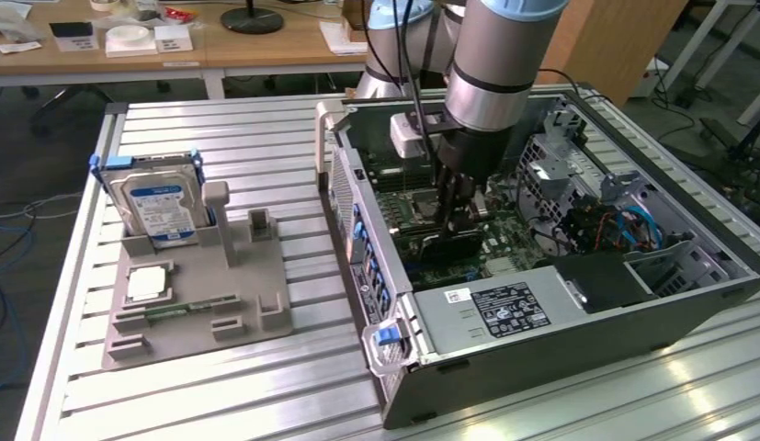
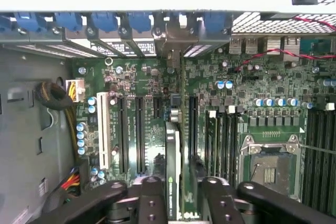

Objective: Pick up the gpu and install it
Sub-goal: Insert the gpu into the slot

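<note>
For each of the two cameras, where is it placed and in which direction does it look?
Exterior view: sits off the arm, raised, looking down over the slatted table at the open computer case; the arm reaches down into the case.
Wrist view: rides on the wrist, looking straight down onto the motherboard; the fingers of the tool frame the gpu, held on edge.
Shared: both see the tool, the gpu and the motherboard.

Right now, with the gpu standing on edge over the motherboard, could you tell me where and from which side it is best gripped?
By its upper long edge, from straight above: the gpu stands on edge, thin and flat, so the claw pinches its two broad faces, as it does now inside the computer case.
</note>
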You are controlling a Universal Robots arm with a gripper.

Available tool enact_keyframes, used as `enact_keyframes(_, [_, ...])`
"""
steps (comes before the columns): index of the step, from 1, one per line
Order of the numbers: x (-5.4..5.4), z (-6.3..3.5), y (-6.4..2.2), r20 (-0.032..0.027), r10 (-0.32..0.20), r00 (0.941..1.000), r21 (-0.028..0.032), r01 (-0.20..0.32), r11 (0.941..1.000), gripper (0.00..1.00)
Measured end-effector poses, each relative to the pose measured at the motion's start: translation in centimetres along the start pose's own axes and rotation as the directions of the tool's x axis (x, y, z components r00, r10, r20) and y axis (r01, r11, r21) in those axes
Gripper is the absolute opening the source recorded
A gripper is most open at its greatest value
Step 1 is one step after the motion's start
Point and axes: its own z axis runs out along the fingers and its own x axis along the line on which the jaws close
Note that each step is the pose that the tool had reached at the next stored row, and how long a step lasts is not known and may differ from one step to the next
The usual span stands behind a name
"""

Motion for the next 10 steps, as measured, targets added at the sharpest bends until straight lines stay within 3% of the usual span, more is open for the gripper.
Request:
enact_keyframes(2, [0.0, 0.0, 0.0, 0.0, 0.0, 1.0, 0.0001, 0.0, 1.0, 0.2])
enact_keyframes(3, [0.0, 0.0, 0.0, -0.0001, 0.0, 1.0, 0.0, 0.0, 1.0, 0.2])
enact_keyframes(5, [0.0, 0.0, 0.0, 0.0, 0.0, 1.0, 0.0, 0.0, 1.0, 0.11])
enact_keyframes(10, [0.0, -0.01, 0.0, -0.0001, 0.0, 1.0, 0.0, 0.0, 1.0, 0.11])
